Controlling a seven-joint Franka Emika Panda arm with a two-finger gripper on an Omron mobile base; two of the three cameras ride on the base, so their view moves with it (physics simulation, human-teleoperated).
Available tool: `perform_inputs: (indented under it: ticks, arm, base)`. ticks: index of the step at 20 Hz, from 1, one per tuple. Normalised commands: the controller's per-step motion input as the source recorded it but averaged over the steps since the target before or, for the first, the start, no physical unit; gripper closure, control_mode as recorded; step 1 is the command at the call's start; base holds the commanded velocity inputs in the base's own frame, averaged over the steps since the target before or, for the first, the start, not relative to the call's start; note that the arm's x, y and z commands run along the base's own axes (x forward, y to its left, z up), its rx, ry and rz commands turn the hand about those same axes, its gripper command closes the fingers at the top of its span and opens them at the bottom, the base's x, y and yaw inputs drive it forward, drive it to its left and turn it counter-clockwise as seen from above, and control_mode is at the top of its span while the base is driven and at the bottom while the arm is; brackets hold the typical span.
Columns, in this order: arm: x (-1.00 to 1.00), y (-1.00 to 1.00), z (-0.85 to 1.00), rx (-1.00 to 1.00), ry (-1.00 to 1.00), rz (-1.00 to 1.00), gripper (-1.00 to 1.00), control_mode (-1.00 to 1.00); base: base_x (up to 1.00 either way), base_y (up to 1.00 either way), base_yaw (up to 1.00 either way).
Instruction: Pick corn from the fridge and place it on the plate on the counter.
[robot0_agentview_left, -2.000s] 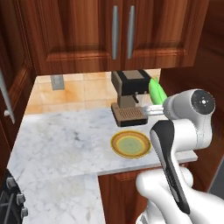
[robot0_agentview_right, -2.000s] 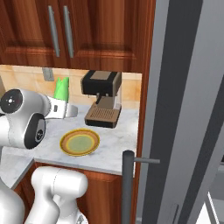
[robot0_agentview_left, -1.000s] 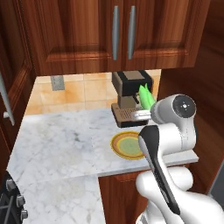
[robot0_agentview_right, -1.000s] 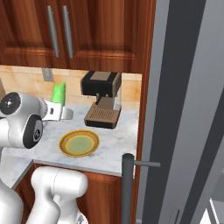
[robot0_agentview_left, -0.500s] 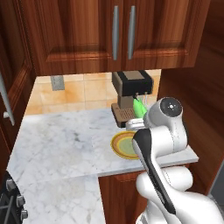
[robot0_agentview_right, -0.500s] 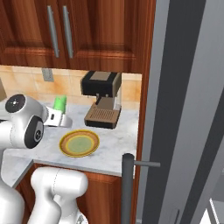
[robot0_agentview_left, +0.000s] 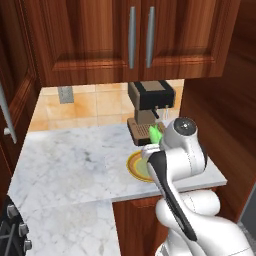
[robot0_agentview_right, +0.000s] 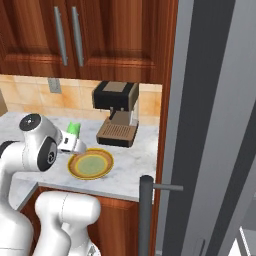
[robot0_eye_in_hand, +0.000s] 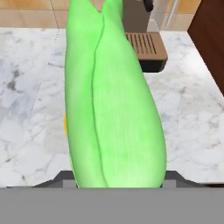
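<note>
My gripper (robot0_agentview_right: 73, 136) is shut on the corn (robot0_agentview_right: 74, 128), a bright green cob in its husk that points upward from the hand. It hangs just above the left rim of the plate (robot0_agentview_right: 91, 164), a round dish with a yellow-orange rim and pale green centre. The left base view has the corn (robot0_agentview_left: 156, 133) over the plate (robot0_agentview_left: 136, 167), which my arm partly hides. Seen from the hand, the corn (robot0_eye_in_hand: 109, 100) covers the fingertips, and a yellow sliver of the plate (robot0_eye_in_hand: 65, 124) peeks out beside it. The plate rests on the marbled counter (robot0_agentview_left: 75, 160). The fridge (robot0_agentview_right: 215, 125) stands at right.
A brown and black coffee machine (robot0_agentview_right: 118, 112) stands on the counter just behind the plate, against the tiled wall. Reddish wooden wall cabinets (robot0_agentview_left: 135, 40) hang above. The fridge's grey bar handle (robot0_agentview_right: 146, 215) juts out at the counter's right end. A stove corner (robot0_agentview_left: 12, 230) lies lower left.
The arm has lowered the corn from the height of the coffee machine's top down to just over the plate. The grip on the corn has held.
</note>
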Motion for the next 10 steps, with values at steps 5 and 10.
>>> perform_inputs:
  ticks: [5, 10]
  arm:
    - [0.35, 0.0, -0.58, 0.0, 0.0, 0.0, 1.0, -1.0]
    - [0.37, 0.0, -0.52, 0.0, 0.0, 0.0, 1.0, -1.0]
  base:
    - [0.0, 0.0, 0.0]
    - [0.0, 0.0, 0.0]
